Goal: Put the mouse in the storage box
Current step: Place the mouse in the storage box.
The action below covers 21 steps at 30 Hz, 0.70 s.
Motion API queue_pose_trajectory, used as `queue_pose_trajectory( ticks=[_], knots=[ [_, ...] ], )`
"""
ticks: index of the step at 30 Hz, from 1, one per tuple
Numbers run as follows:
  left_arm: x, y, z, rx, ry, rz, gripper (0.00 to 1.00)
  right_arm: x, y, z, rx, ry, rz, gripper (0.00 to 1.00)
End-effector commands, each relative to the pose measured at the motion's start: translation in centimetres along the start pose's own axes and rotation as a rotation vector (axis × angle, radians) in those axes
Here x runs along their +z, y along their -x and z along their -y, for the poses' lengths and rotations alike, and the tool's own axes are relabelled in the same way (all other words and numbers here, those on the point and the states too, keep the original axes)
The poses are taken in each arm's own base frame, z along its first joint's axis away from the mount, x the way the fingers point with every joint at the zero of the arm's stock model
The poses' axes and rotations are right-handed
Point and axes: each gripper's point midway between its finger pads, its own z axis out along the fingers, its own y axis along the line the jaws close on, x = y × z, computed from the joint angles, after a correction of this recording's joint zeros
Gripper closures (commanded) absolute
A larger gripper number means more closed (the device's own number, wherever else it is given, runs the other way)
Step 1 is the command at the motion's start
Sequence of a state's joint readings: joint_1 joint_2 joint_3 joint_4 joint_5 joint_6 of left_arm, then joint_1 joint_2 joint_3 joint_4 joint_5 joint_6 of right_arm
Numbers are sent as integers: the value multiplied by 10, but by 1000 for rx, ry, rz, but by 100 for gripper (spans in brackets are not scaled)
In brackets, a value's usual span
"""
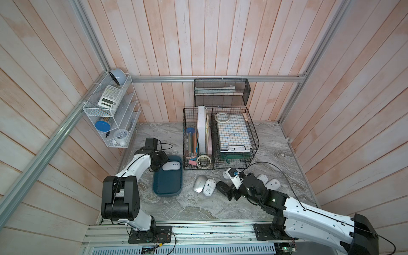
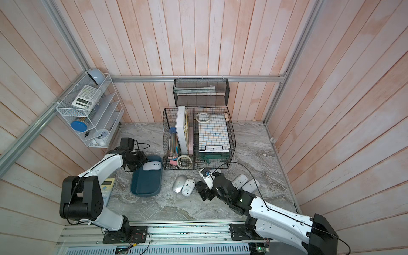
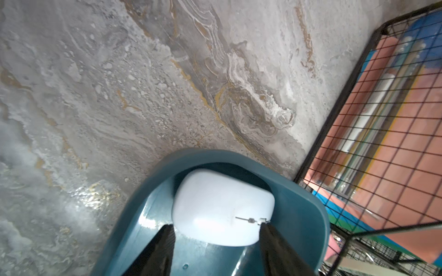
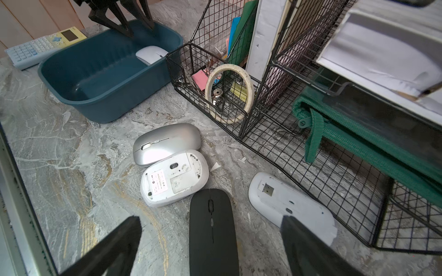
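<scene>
Closest in, the right tool (image 4: pixel 210 218) is poised over the bench (image 4: pixel 71 167) with its fingers spread wide apart and gripping nothing. The black mouse (image 4: pixel 212 239) is lying on the marble between them, touching neither. Just beyond it, a belly-up white mouse (image 4: pixel 174 178) is sitting against a silver mouse (image 4: pixel 167 143), the two touching along their sides. A second belly-up mouse (image 4: pixel 287 208) is lying beside the front of the black wire basket (image 4: pixel 334 181). Further out, the teal storage box (image 4: pixel 100 100) is sitting on the bench just beside the basket, with a pale calculator (image 4: pixel 45 46) lying on its other side. And there it is: the white mouse (image 3: pixel 222 210) is resting right side up on the floor of the box, at its far end, in the corner nearest the basket. The left tool (image 3: pixel 216 225) is hanging over it with its fingers parted, one to each side. In the right wrist view its fingertips are showing clear above the mouse, clamping nothing. At the very back, a black wire rack (image 1: pixel 110 114) is hanging on the wall.
</scene>
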State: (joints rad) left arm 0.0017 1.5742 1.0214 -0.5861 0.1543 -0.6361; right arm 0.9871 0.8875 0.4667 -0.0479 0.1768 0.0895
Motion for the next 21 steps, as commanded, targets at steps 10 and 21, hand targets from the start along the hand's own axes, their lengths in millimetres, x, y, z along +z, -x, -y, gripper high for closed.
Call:
queue_pose_trajectory(
  ticks=[10, 21],
  knots=[
    [-67, 7, 43, 14, -235, 98, 38, 9, -26, 45, 324, -145, -172, 2],
    [-128, -57, 71, 118, -559, -4, 38, 28, -68, 35, 405, -18, -401, 3]
  ],
)
